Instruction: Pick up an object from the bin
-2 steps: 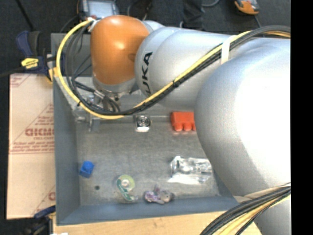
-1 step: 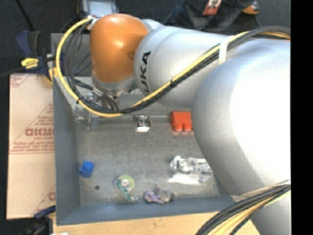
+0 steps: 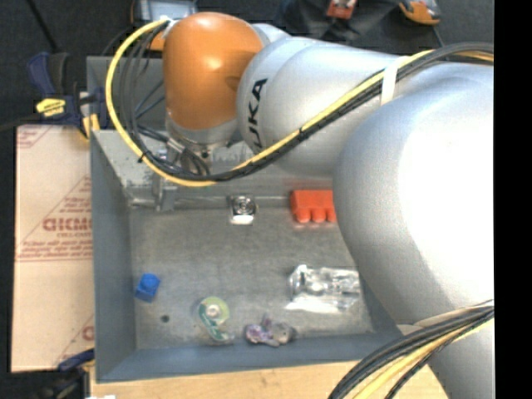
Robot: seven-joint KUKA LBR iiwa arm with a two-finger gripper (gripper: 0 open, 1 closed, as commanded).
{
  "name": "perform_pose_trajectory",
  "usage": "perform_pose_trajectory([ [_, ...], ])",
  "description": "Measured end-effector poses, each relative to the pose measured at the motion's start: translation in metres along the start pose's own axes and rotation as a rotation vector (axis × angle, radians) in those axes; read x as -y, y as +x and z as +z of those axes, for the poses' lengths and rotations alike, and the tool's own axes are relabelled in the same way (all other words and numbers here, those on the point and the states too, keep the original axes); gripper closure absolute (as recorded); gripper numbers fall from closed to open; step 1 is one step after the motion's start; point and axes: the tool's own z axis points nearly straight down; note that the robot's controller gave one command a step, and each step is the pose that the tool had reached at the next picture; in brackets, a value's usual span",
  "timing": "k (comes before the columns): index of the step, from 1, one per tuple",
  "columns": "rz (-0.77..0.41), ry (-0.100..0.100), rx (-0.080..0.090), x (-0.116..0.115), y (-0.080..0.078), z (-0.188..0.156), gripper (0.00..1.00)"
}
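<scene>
**A:** The grey metal bin [image 3: 112, 256] had a dull, speckled floor. How far along was the pick?

**B:** Barely begun, I'd judge; everything lay loose. The gripper [image 3: 166, 188] hung at the far left corner, and I couldn't tell whether it was open or clenched. Nearest, by the far wall, sat a small shiny metal piece [image 3: 241, 209] and a blocky orange brick [image 3: 313, 207]. A blue cube [image 3: 147, 287] and crinkled clear plastic [image 3: 324, 288] lay well apart.

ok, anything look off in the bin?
Nothing spilled or broken. Orange block, blue cube and clear plastic wrapper lie apart on the bin floor. Only oddity: the pincer sits in the upper-left corner, over none of them.
</scene>
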Motion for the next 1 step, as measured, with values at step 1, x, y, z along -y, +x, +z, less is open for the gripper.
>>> perform_pose_trajectory([
  [1, -0.012, 0.003, -0.008, -0.0046, 0.026, 0.0121, 1.0],
])
